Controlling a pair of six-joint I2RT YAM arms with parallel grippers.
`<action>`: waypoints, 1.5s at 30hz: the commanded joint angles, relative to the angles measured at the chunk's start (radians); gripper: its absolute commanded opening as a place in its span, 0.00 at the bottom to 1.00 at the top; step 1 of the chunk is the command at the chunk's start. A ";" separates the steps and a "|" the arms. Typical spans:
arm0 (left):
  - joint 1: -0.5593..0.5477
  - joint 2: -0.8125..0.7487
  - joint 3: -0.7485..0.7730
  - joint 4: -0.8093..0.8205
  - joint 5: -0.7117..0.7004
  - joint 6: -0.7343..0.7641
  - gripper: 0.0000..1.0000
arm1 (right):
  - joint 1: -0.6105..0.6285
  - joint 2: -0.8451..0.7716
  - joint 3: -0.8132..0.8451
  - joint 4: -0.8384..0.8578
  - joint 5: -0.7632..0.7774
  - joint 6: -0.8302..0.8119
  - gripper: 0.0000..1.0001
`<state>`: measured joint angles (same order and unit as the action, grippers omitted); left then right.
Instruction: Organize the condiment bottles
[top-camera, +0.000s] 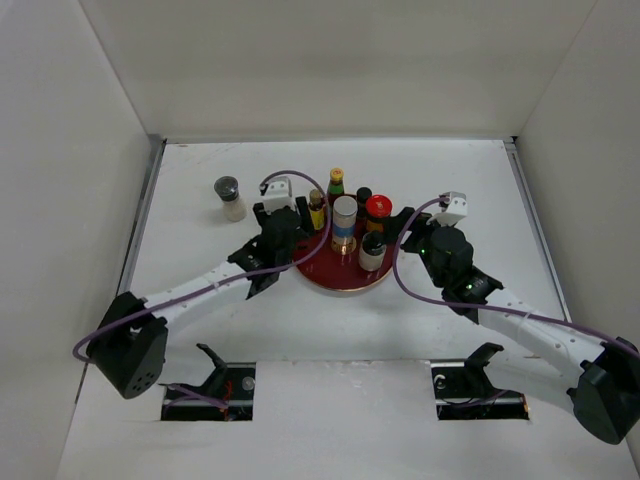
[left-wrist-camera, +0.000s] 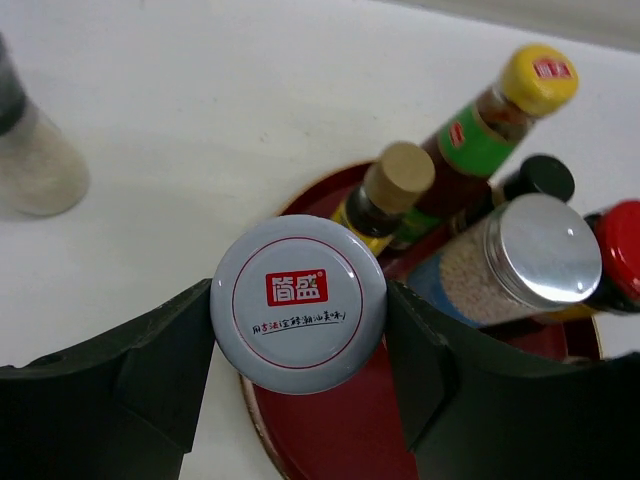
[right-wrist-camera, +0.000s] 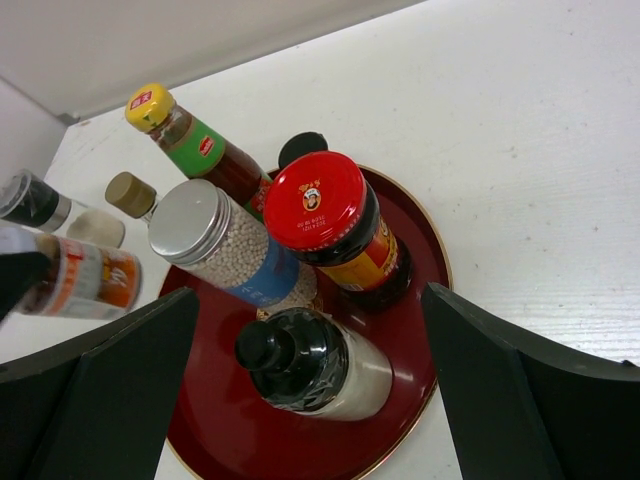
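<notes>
A dark red round tray (top-camera: 335, 278) holds several condiment bottles: a yellow-capped bottle (top-camera: 336, 183), a tan-capped bottle (top-camera: 317, 205), a black-capped bottle (top-camera: 363, 195), a red-capped jar (right-wrist-camera: 318, 200), a silver-capped jar (right-wrist-camera: 190, 222) and a black-topped shaker (right-wrist-camera: 300, 358). My left gripper (left-wrist-camera: 298, 305) is shut on a white-capped bottle (left-wrist-camera: 298, 260) over the tray's left rim (left-wrist-camera: 330, 440). My right gripper (right-wrist-camera: 308, 295) is open above the tray's right side, its fingers wide on either side of the black-topped shaker and apart from it.
A grey-capped shaker (top-camera: 230, 197) with white contents stands on the table left of the tray, behind the left gripper. White walls enclose the table at the back and both sides. Two cut-outs lie at the near edge.
</notes>
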<state>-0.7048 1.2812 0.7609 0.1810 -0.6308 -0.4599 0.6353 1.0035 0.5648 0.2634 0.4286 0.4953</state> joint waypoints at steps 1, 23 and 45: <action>-0.035 0.064 0.063 0.118 -0.014 0.003 0.33 | 0.002 -0.011 -0.002 0.066 -0.010 0.008 1.00; -0.035 0.221 0.084 0.169 -0.041 0.017 0.68 | -0.001 -0.025 -0.008 0.066 -0.010 0.012 1.00; 0.391 0.230 0.290 -0.074 -0.055 -0.059 0.90 | 0.002 0.010 0.003 0.066 -0.013 0.014 1.00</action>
<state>-0.3542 1.4834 0.9749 0.1509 -0.7158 -0.5018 0.6353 1.0107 0.5591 0.2653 0.4278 0.4980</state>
